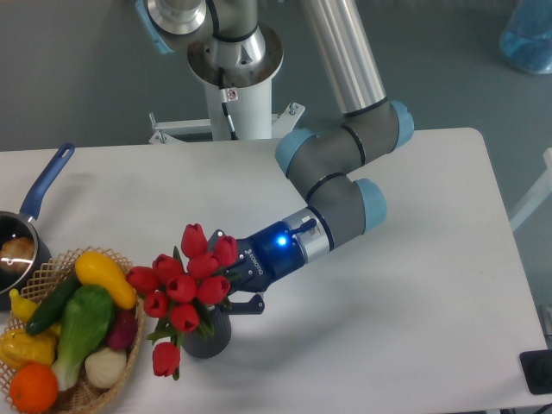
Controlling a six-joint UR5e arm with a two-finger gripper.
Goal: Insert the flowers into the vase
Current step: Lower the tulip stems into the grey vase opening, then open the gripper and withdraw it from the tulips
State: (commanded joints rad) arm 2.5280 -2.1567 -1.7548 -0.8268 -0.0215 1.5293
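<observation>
The gripper (226, 291) is clamped on the flowers (185, 285), whose red buds crowd over the mouth of the vase (207, 338) near the table's (414, 285) front edge. One bud droops down the vase's left side. Just left, a wicker basket (129, 358) holds toy vegetables (82, 315). A blue-handled saucepan (26, 224) sits behind it, contents unclear.
</observation>
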